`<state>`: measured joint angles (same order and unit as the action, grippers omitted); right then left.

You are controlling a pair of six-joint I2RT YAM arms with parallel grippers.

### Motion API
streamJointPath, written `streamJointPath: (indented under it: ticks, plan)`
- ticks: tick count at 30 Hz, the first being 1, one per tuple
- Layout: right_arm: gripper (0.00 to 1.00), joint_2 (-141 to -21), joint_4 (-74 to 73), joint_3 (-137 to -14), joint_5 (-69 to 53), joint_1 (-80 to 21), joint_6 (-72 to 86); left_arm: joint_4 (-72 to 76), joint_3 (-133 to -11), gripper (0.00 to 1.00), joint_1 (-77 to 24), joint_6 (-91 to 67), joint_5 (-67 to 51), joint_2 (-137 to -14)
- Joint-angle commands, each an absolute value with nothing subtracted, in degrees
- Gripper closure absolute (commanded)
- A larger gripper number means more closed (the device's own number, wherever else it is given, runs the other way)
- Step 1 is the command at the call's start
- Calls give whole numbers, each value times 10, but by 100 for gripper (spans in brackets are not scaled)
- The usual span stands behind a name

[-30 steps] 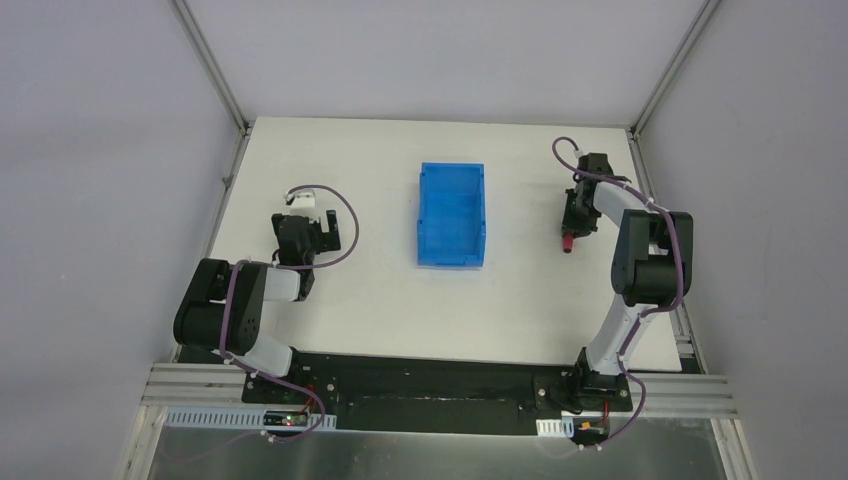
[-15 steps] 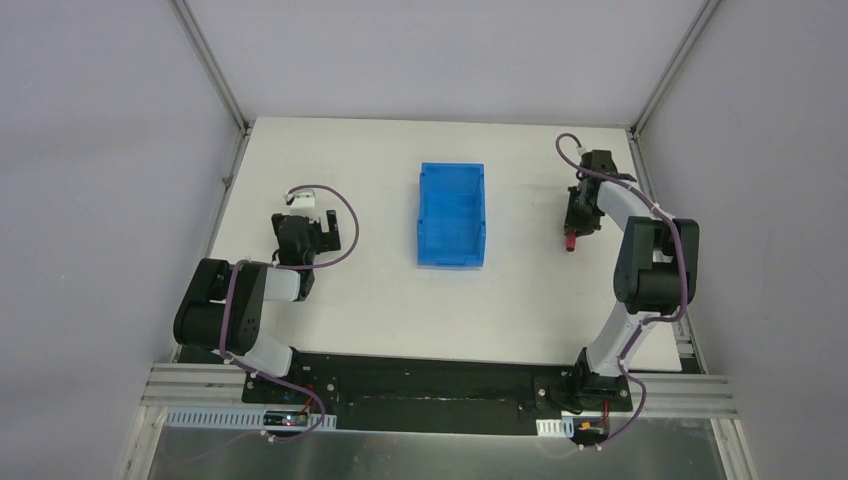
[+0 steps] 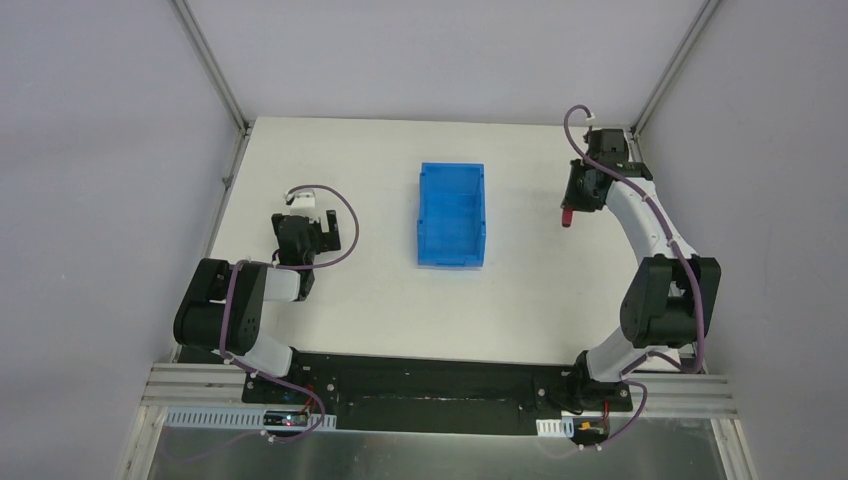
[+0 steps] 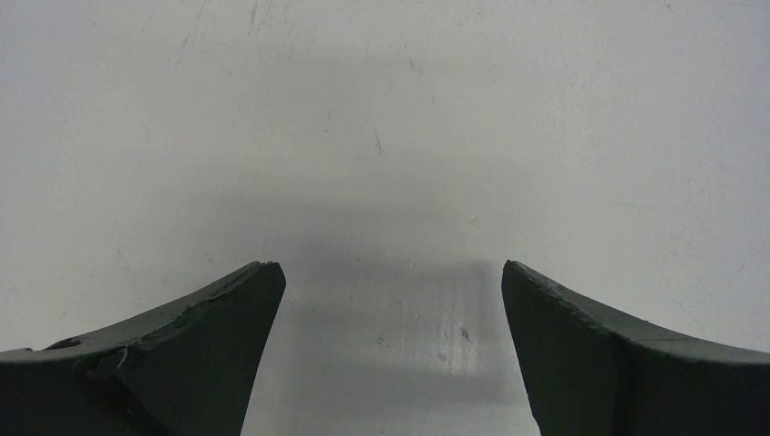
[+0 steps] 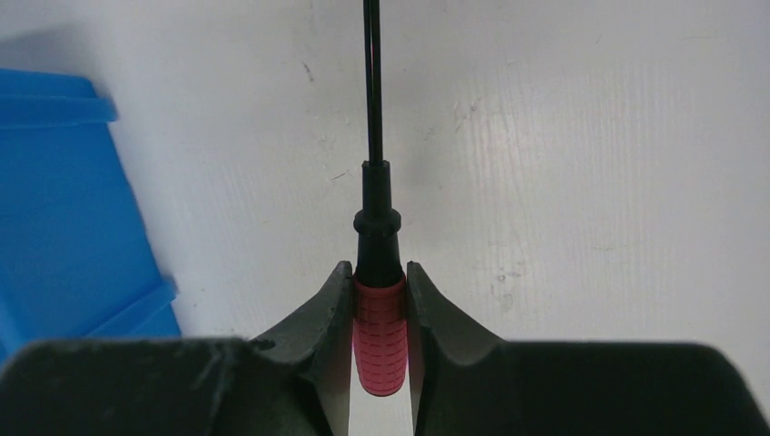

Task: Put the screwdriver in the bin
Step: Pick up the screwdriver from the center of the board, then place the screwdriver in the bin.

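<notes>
The screwdriver [image 5: 379, 341] has a short red handle and a thin black shaft that points away from me. My right gripper [image 5: 379, 268] is shut on the red handle, above the white table. In the top view, this gripper [image 3: 577, 195] hangs at the far right with the screwdriver [image 3: 566, 216] showing red below it. It is to the right of the blue bin [image 3: 451, 215], and apart from it. The bin is empty; its corner [image 5: 64, 209] shows at the left of the right wrist view. My left gripper [image 4: 389, 268] stands open over bare table, at the left in the top view [image 3: 303, 218].
Metal frame posts [image 3: 660, 70] rise at the table's far corners, close behind my right gripper. The table's right edge [image 3: 655, 200] runs just beside that arm. A cable loops over my left wrist [image 3: 340, 215].
My right arm has stretched out and carried the screwdriver toward the far side of the table, still gripping it. The left arm has not moved.
</notes>
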<state>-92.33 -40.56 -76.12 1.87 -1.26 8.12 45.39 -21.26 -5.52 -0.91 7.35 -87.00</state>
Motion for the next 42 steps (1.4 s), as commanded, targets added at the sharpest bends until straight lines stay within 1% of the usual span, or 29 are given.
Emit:
streamJointPath:
  ticks: [1, 3, 8, 30, 42]
  plan:
    - [89, -883, -419, -797, 2, -37, 118, 470, -214, 1, -48, -12, 68, -863]
    - [89, -878, -419, -803, -19, -51, 130, 470, -214, 1, -48, -12, 68, -862]
    - [89, -881, -418, -825, -26, -86, 162, 471, -214, 1, -48, -12, 68, -862]
    - [88, -949, -366, -895, -4, -259, 234, 470, -215, 1, -48, -12, 68, -862]
    - [86, -993, -325, -888, 81, -334, 275, 470, -214, 1, -48, -12, 68, -863]
